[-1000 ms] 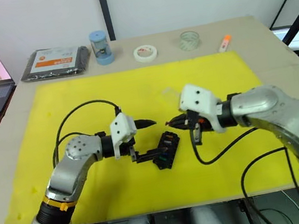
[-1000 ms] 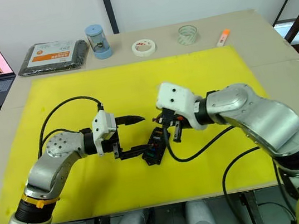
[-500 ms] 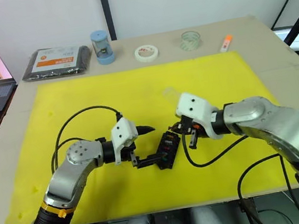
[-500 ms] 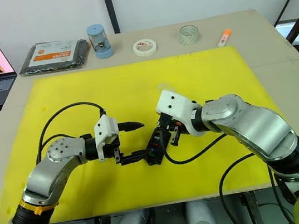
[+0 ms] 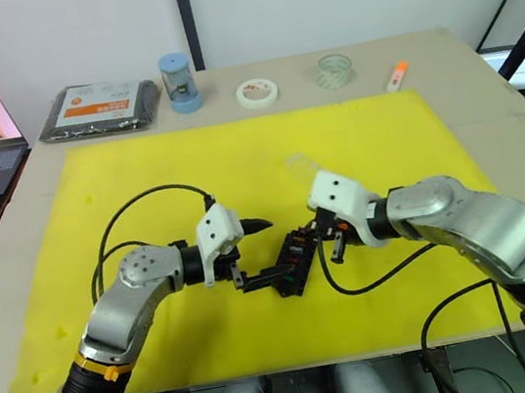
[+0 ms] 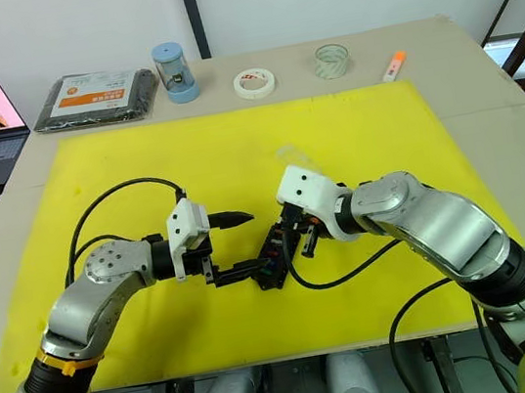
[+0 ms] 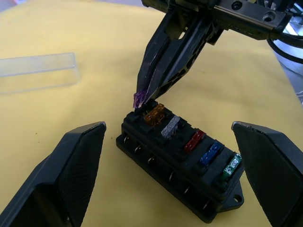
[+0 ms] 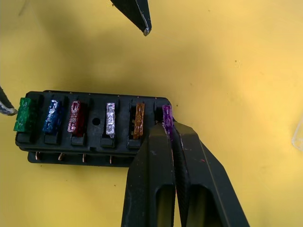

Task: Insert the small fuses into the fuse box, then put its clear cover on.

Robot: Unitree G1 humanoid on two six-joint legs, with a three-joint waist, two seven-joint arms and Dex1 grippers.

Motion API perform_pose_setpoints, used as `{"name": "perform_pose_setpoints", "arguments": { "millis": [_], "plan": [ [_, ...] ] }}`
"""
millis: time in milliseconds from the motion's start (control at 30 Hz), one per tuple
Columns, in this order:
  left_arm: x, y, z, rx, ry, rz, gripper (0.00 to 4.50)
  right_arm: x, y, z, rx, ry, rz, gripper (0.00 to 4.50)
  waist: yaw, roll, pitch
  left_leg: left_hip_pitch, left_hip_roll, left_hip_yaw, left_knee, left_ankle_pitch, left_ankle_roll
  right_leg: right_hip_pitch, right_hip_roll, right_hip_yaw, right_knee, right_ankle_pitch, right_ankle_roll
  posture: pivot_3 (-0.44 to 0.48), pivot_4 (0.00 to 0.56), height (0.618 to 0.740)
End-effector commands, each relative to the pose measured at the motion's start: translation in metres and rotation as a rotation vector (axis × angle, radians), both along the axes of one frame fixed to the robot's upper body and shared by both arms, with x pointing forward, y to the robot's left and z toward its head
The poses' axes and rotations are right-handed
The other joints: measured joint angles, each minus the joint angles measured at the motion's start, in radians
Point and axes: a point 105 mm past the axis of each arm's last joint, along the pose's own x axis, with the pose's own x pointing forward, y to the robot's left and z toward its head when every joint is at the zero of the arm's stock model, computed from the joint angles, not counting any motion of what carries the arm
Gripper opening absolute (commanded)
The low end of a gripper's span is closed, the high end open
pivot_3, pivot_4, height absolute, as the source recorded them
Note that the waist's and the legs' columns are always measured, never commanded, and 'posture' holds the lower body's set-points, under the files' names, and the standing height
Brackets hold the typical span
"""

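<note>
Purple fuse (image 8: 166, 115) pinched in right gripper (image 8: 168, 128), tip at last empty slot of fuse box (image 8: 90, 126) mid-mat; five fuses (image 7: 189, 139) already seated. Left gripper (image 7: 168, 175) spread wide around box. Clear cover (image 7: 38, 73) lying apart on yellow mat (image 5: 236, 151), not yet fitted.

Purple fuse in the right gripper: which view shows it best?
The right wrist view: the purple fuse sits pinched at the right gripper tips, at the fuse box end slot. The left wrist view shows it smaller. In the head views it cannot be made out.
</note>
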Motion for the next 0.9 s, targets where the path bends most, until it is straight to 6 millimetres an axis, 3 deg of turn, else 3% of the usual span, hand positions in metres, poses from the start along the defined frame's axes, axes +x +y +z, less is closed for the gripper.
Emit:
{"name": "perform_pose_setpoints", "arguments": {
  "millis": [33, 900],
  "plan": [
    [-0.002, -0.0031, 0.0103, -0.013, -0.037, -0.017, 4.48, 0.0013, -0.001, 0.0019, -0.008, -0.021, 0.01, 0.0, 0.0, 0.0, 0.0, 0.0, 0.0, 0.0, 0.0, 0.0, 0.0, 0.0, 0.0, 0.0, 0.0, 0.0, 0.0, 0.0, 0.15, 0.74],
    [0.0021, -0.0022, 0.0139, -0.016, -0.035, -0.004, 4.48, 0.0026, -0.003, -0.0041, -0.048, -0.017, 0.075, 0.0, 0.0, 0.0, 0.0, 0.0, 0.0, 0.0, 0.0, 0.0, 0.0, 0.0, 0.0, 0.0, 0.0, 0.0, 0.0, 0.0, 0.15, 0.74]
  ]
}}
